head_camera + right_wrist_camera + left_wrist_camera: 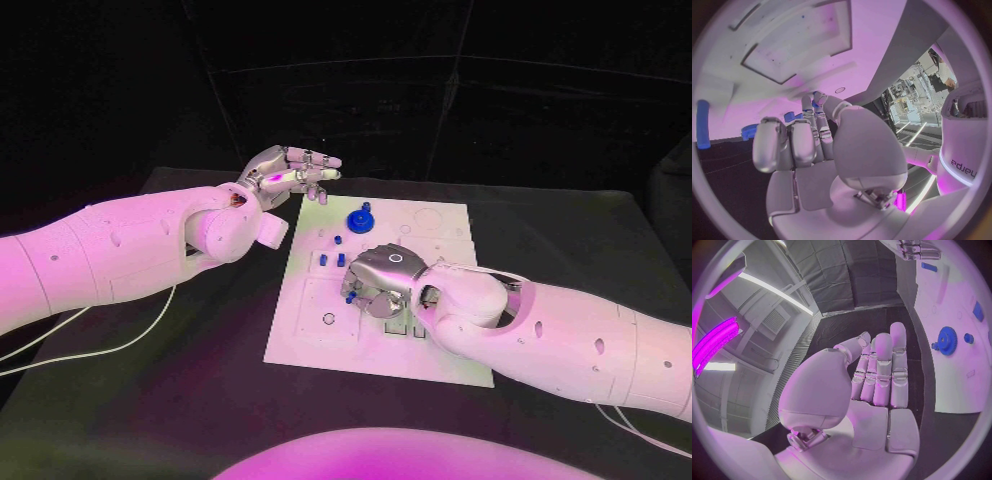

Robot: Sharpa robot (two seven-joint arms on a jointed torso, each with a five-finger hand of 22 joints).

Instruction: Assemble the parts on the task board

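Right hand (381, 283) curls down over the task board (433, 350), grip on anything impossible to tell; left hand (289, 172) hovers empty, fingers extended, near the blue gear (361, 216).

**A:** Where does the head camera sit?

**B:** High up, looking steeply down at the black table (188, 400). The task board (433, 355) fills the centre; the left hand (289, 172) lies toward 11 o'clock of it and the right hand (382, 282) just below centre.

**A:** And the wrist cameras?

**B:** Each sits close behind its own palm. The left one looks along the left hand (873, 385) toward the board's edge (954, 385); the right one looks past the right hand (811, 145) with the board (817, 45) very near.

**A:** Any overlap?

**B:** All three views share the board, and the blue gear (361, 217) (946, 340) appears in the head and left wrist views.
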